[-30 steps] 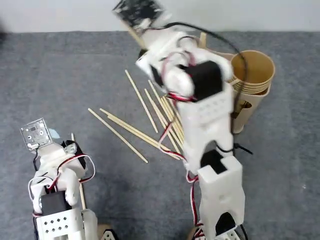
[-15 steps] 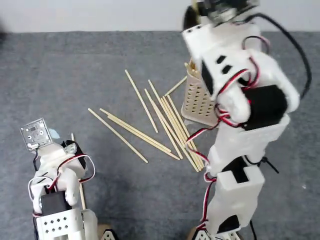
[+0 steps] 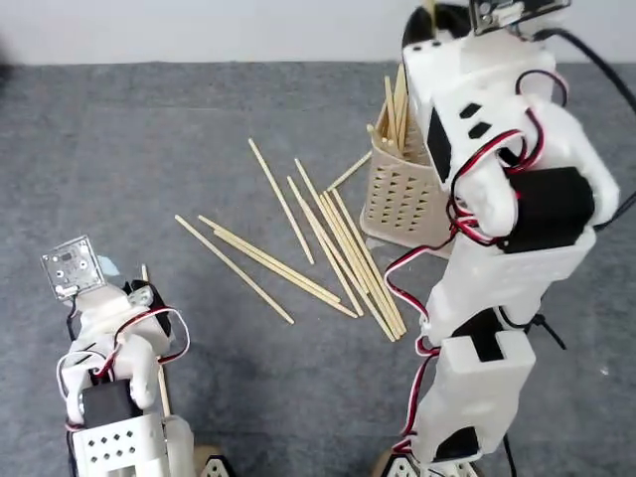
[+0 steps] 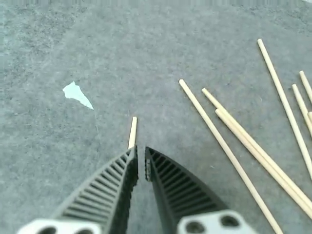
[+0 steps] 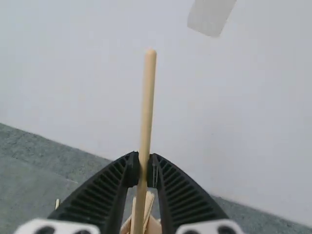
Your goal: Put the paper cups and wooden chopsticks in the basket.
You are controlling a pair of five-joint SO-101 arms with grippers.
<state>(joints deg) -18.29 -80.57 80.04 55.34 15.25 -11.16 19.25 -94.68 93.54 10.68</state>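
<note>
Where clamped between the closed fingers of the right end effector (image 5: 144,168): held chopstick (image 5: 146,107), pale plain wood, round in section, blunt at the tip, upright against a white wall (image 5: 73,73) and raised over the basket (image 3: 397,194).

Basket: beige, perforated wall, near the far edge of the counter (image 3: 149,149), just beside the right arm (image 3: 497,248); inside, standing chopsticks (image 3: 397,99), leaning together, tips well above the rim.

Loose chopsticks (image 3: 328,248): same pale wood, flat on the counter, fanned out from beside the basket toward the near left, several crossing or touching.

Left end effector (image 4: 141,163): low over the near left of the counter, fingers nearly together, nothing between them; just past one fingertip, end of a single chopstick (image 4: 132,131), lying flat. Near it, a small pale blue scrap (image 4: 77,94).

Counter: grey, felt-like, evenly textured. Behind its far edge, plain white wall.
</note>
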